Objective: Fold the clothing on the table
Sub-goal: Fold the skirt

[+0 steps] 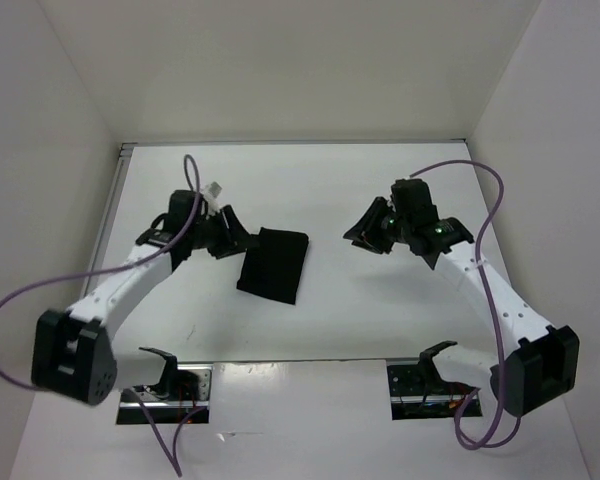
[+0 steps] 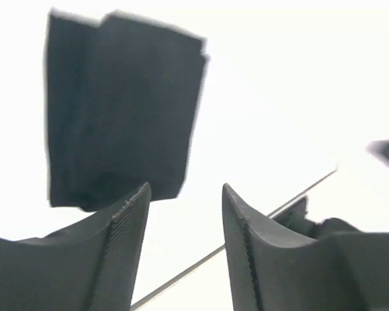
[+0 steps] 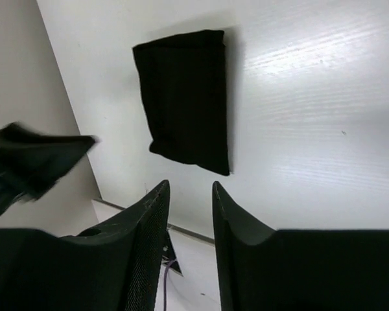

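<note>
Because the clothing [image 1: 273, 264] looks soft, light and floppy, we would pinch a corner; our left hand [image 1: 227, 231] just beside it and right hand [image 1: 364, 233] well apart are both spread, empty.

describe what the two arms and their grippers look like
The left arm and right arm have white links with black joints and bases; a purple cable loops along each. The left gripper and right gripper are black, with tapered fingers ribbed inside.
</note>
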